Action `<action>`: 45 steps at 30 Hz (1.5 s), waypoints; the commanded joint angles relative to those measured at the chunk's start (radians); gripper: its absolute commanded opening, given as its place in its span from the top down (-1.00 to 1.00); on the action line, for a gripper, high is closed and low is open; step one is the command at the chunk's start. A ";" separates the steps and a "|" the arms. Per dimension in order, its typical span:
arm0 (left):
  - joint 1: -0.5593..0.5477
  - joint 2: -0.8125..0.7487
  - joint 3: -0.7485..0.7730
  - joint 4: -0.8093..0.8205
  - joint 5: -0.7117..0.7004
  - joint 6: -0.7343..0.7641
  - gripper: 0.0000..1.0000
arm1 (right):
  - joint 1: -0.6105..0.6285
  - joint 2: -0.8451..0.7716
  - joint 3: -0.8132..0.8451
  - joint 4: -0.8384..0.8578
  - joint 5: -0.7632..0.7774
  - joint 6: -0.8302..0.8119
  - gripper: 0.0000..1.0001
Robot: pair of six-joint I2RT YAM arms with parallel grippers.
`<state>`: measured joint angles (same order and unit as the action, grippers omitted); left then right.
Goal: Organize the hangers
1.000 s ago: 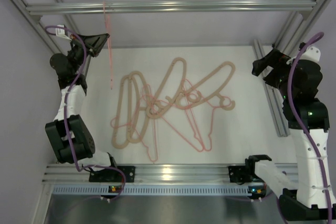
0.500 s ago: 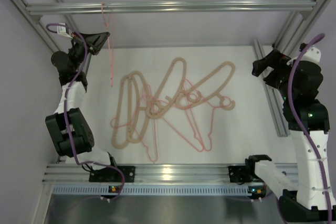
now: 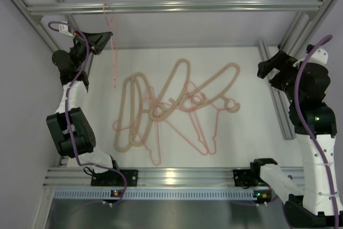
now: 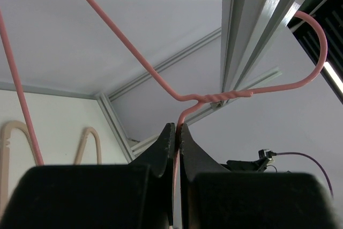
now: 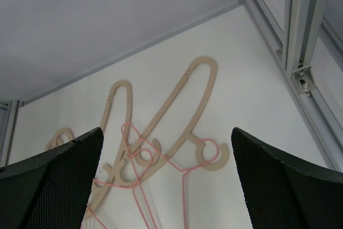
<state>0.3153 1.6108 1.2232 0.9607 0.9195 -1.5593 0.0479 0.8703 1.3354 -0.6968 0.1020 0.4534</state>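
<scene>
My left gripper (image 3: 109,36) is shut on a thin pink wire hanger (image 3: 112,46) that hangs with its hook on the overhead rail (image 3: 171,7). In the left wrist view the jaws (image 4: 176,128) pinch the wire just below the twisted neck, and the hook (image 4: 316,46) curls over the rail (image 4: 252,30). Several beige hangers (image 3: 172,89) and pink wire hangers (image 3: 206,132) lie tangled on the white table. My right gripper (image 3: 263,68) is open and empty, raised at the right; its view shows the pile (image 5: 161,132) below.
Aluminium frame posts (image 3: 273,89) run along the right side and another stands at the back left (image 3: 32,14). A front rail (image 3: 171,175) lies between the arm bases. The white table (image 3: 241,138) extends right of the pile.
My left arm has barely moved with the pink hanger in it. The pile and my right arm have not moved.
</scene>
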 commanded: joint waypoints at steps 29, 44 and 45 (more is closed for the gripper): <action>0.011 -0.095 0.113 -0.117 -0.131 -0.153 1.00 | -0.013 -0.045 -0.028 0.046 -0.010 0.008 -0.99; 0.013 -0.109 0.150 -0.155 -0.111 -0.123 1.00 | -0.013 -0.051 -0.030 0.048 -0.016 0.010 -0.99; 0.013 -0.104 0.151 -0.154 -0.111 -0.128 1.00 | -0.013 -0.053 -0.031 0.048 -0.016 0.010 -0.99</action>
<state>0.3229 1.5337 1.3338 0.7841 0.8368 -1.6855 0.0479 0.8337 1.3014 -0.6949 0.0948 0.4641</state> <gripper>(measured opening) 0.021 0.993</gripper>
